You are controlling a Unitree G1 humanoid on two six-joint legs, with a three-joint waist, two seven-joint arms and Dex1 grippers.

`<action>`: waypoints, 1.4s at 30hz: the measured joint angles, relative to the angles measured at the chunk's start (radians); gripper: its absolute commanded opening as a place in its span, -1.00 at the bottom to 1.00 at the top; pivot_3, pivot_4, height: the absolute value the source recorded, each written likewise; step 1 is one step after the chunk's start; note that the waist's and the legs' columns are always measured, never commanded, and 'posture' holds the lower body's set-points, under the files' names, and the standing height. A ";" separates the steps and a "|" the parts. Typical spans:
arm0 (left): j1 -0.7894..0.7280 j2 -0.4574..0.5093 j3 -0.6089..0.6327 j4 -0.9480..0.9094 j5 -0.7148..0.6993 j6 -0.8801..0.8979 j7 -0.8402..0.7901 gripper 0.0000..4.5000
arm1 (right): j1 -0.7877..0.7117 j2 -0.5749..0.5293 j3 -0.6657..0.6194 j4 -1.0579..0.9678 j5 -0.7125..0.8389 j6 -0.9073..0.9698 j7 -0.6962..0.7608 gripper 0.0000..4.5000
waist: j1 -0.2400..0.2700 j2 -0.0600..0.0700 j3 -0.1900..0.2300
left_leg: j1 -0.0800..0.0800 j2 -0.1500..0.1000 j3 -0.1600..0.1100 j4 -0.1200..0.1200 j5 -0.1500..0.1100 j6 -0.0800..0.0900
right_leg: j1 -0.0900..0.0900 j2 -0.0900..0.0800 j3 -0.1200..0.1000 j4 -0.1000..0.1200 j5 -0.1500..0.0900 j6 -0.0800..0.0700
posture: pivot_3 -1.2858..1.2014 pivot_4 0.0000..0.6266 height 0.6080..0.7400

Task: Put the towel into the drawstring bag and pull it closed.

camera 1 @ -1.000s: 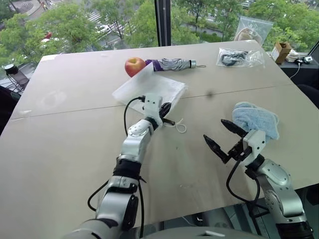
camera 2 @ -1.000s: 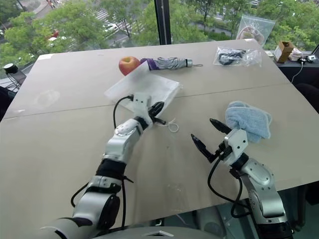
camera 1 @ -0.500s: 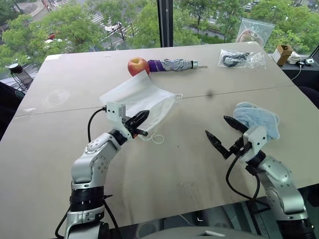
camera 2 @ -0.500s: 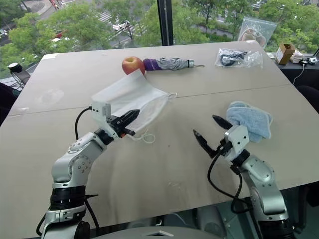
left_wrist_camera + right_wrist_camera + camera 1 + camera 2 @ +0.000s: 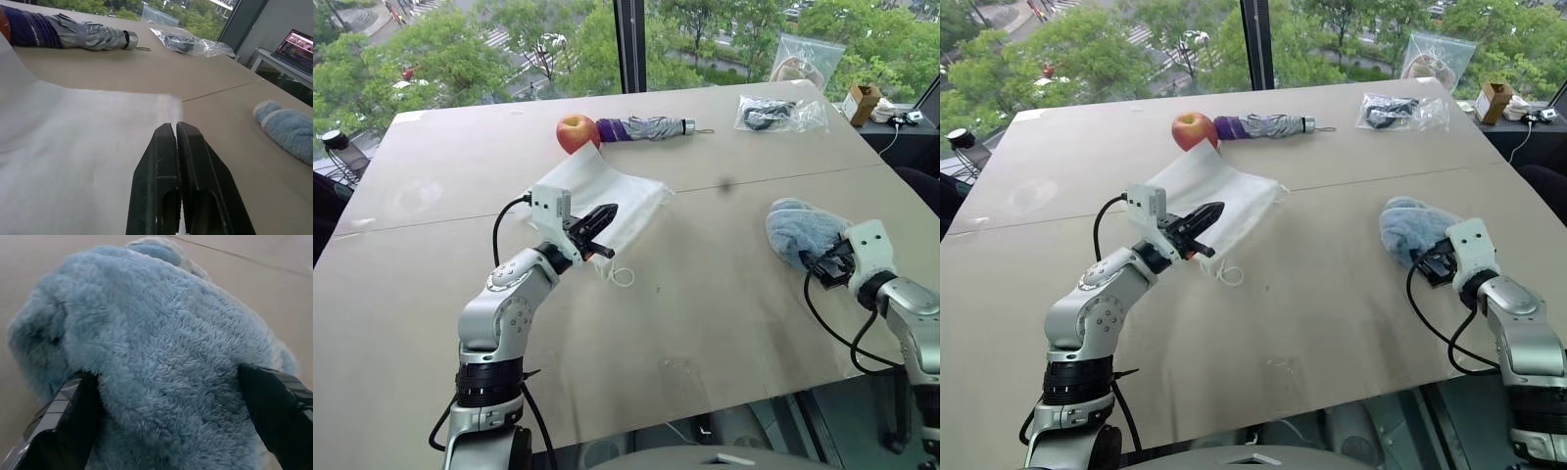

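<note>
The towel (image 5: pixel 161 357), fluffy and light blue, lies on the tan desk (image 5: pixel 29 274). The right tool (image 5: pixel 168 416) stands wide apart, one black finger (image 5: pixel 58 431) on each side of the towel, against its pile.

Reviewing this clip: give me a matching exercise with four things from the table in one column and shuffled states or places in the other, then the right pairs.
Things:
1. towel
2. drawstring bag
3. apple
4. folded umbrella

States:
A. pinched at its edge by the shut left gripper
B. red, beside the umbrella's purple end
C. between the right gripper's open fingers
D. lying grey and purple near the window

Pairs: 1-C, 2-A, 3-B, 4-D
</note>
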 measured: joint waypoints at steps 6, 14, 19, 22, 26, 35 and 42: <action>0.005 0.004 0.009 0.000 0.001 -0.002 0.001 -0.95 | -0.067 0.062 -0.055 0.059 0.145 0.102 0.067 1.00 | -0.001 0.000 0.000 | 0.000 0.000 0.001 0.000 0.000 0.000 | 0.000 0.000 0.000 0.000 0.001 0.002 | 0.03 -0.52 1.00; 0.018 0.010 0.017 -0.002 0.002 -0.012 0.002 -0.95 | -0.125 -0.079 0.056 0.175 0.081 0.003 0.276 1.00 | -0.005 0.000 0.000 | 0.001 0.000 0.001 0.000 0.000 0.000 | 0.000 0.000 0.001 0.000 0.001 0.002 | 0.03 -0.52 1.00; 0.055 0.051 -0.005 -0.023 0.029 -0.041 -0.022 -0.71 | -0.129 -0.189 0.072 0.170 0.055 -0.064 0.380 1.00 | -0.003 0.000 0.001 | 0.000 0.000 0.002 -0.001 0.000 0.000 | 0.000 0.000 0.001 0.000 0.001 0.003 | 0.03 -0.52 1.00; 0.103 0.135 -0.097 -0.035 0.113 -0.105 -0.094 -0.17 | -0.129 -0.225 0.072 0.128 0.062 -0.043 0.408 1.00 | -0.001 0.001 0.002 | 0.000 0.000 0.002 -0.001 0.000 0.000 | 0.000 0.000 0.001 -0.001 0.000 0.000 | 0.03 -0.52 1.00; 0.096 0.155 -0.195 -0.010 0.216 -0.197 -0.141 0.50 | -0.168 -0.235 0.070 0.029 0.106 0.026 0.420 1.00 | 0.002 0.000 0.003 | 0.000 0.000 0.002 -0.001 0.000 0.000 | -0.001 0.000 0.001 -0.001 -0.002 0.003 | 0.03 -0.52 1.00; -0.012 0.109 -0.312 0.151 0.399 -0.323 -0.103 0.50 | -0.178 -0.174 0.069 -0.152 0.184 0.126 0.384 1.00 | 0.003 0.000 0.003 | -0.002 0.000 0.001 -0.001 0.000 0.000 | -0.001 0.000 0.000 -0.003 0.002 0.003 | 0.03 -0.52 1.00; -0.038 0.090 -0.374 0.259 0.579 -0.474 -0.009 0.50 | -0.161 -0.136 0.067 -0.239 0.216 0.170 0.322 1.00 | 0.005 0.000 0.003 | -0.006 0.000 -0.002 -0.001 0.000 0.000 | -0.002 -0.001 -0.003 -0.006 0.003 0.004 | 0.03 -0.52 1.00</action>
